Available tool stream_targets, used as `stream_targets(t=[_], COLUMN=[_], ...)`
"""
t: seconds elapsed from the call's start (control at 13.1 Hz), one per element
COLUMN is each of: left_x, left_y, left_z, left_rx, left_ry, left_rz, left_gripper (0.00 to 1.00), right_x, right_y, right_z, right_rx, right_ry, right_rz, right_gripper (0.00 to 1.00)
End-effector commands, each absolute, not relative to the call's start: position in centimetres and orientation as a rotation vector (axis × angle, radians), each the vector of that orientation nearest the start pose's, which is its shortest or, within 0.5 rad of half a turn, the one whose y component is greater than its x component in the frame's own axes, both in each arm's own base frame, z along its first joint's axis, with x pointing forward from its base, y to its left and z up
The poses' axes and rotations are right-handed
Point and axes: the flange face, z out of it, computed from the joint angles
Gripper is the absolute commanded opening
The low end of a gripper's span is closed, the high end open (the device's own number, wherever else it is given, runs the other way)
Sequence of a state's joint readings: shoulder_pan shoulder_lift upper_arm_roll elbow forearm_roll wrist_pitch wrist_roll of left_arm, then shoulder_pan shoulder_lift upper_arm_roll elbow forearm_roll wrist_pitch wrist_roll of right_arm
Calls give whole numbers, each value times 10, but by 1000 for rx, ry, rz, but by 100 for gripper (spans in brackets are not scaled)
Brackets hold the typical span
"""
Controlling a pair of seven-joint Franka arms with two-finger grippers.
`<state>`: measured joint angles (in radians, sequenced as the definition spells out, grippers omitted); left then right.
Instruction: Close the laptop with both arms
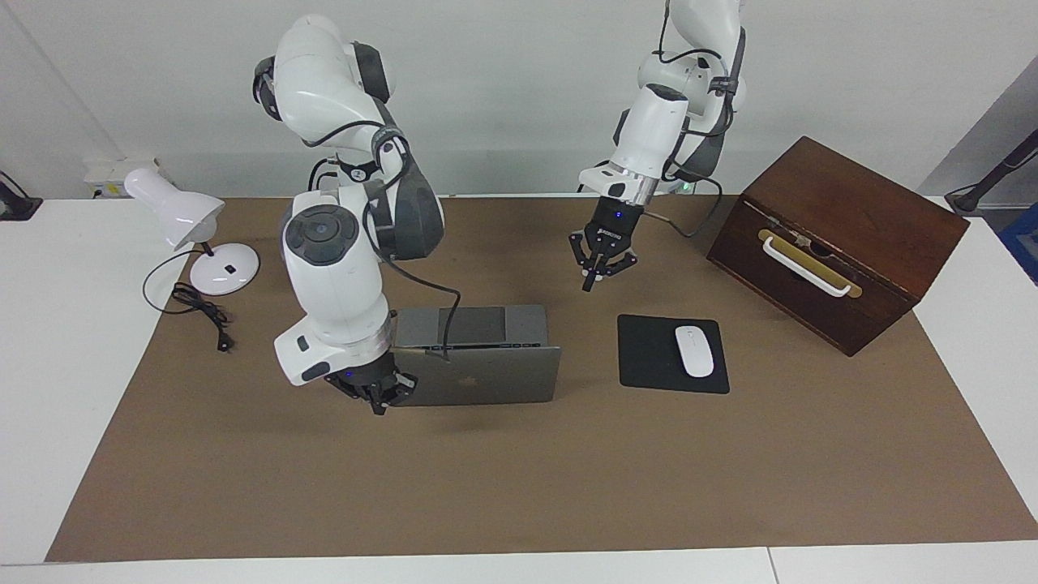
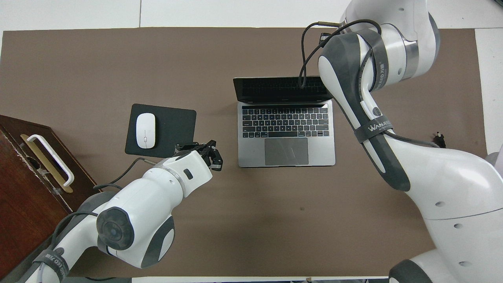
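The laptop (image 1: 486, 375) stands open in the middle of the brown mat, its lid about upright with the apple logo on its outer face. Its keyboard and trackpad show in the overhead view (image 2: 286, 135). My right gripper (image 1: 378, 399) is high by the lid's outer face, at the corner toward the right arm's end of the table. In the overhead view the right arm hides it. My left gripper (image 1: 598, 274) hangs shut and empty above the mat, over the gap between the laptop and the mouse pad. It also shows in the overhead view (image 2: 212, 155).
A black mouse pad (image 1: 649, 357) with a white mouse (image 1: 694, 350) lies beside the laptop toward the left arm's end. A dark wooden box (image 1: 843, 235) with a white handle stands past it. A white desk lamp (image 1: 174, 207) and its cable are at the right arm's end.
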<state>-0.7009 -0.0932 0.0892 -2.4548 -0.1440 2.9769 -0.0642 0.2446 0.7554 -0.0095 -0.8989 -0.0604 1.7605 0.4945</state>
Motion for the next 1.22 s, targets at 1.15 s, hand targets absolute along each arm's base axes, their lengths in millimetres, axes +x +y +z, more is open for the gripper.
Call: stream_targets(t=[1.15], left_x=[404], left_y=[-355], left_z=[272], left_rx=[-3103], left_ry=[818], left_rz=[-1197], left_gripper=[0], right_x=[735], right_y=[203], right_z=[471], right_rx=[-3059], right_ry=[625], right_rz=[-195], right_gripper=[0])
